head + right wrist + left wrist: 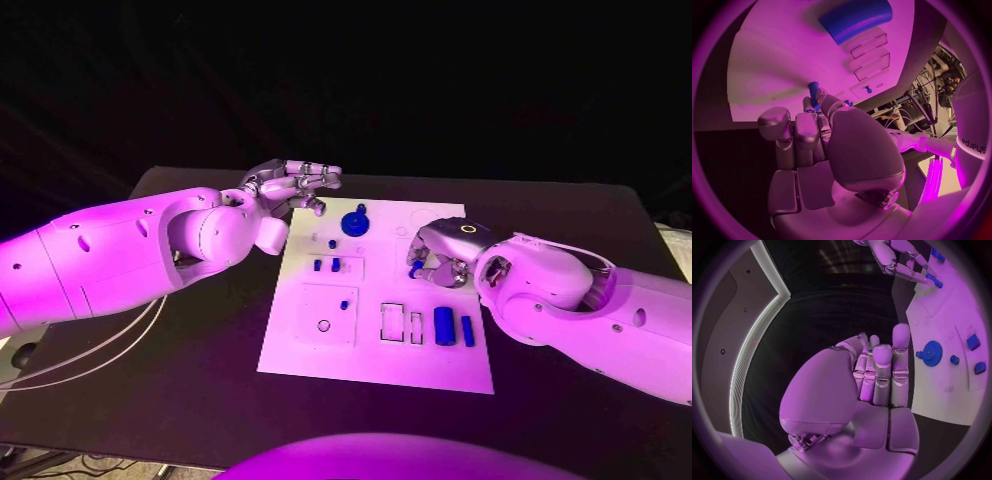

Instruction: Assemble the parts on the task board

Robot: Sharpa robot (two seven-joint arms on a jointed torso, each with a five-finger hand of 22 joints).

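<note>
Task board with blue parts on a black surface, both hands at its far half.

Head view: the white task board (378, 345) lay mid-surface (577, 210). A blue gear (358, 220) stood near its far edge, small blue blocks (327, 265) sat below it, and a blue cylinder (444, 323) lay near the right edge. The left hand (296, 183) hung just off the board's far left corner; the right hand (437, 258) was over the right edge.
Left wrist view: the left hand (879, 372) held nothing, fingers straight and pressed together, beside the gear (931, 352).
Right wrist view: the right hand (811, 125) pinched a small blue peg (814, 95) at its fingertips, above the board (773, 60).
</note>
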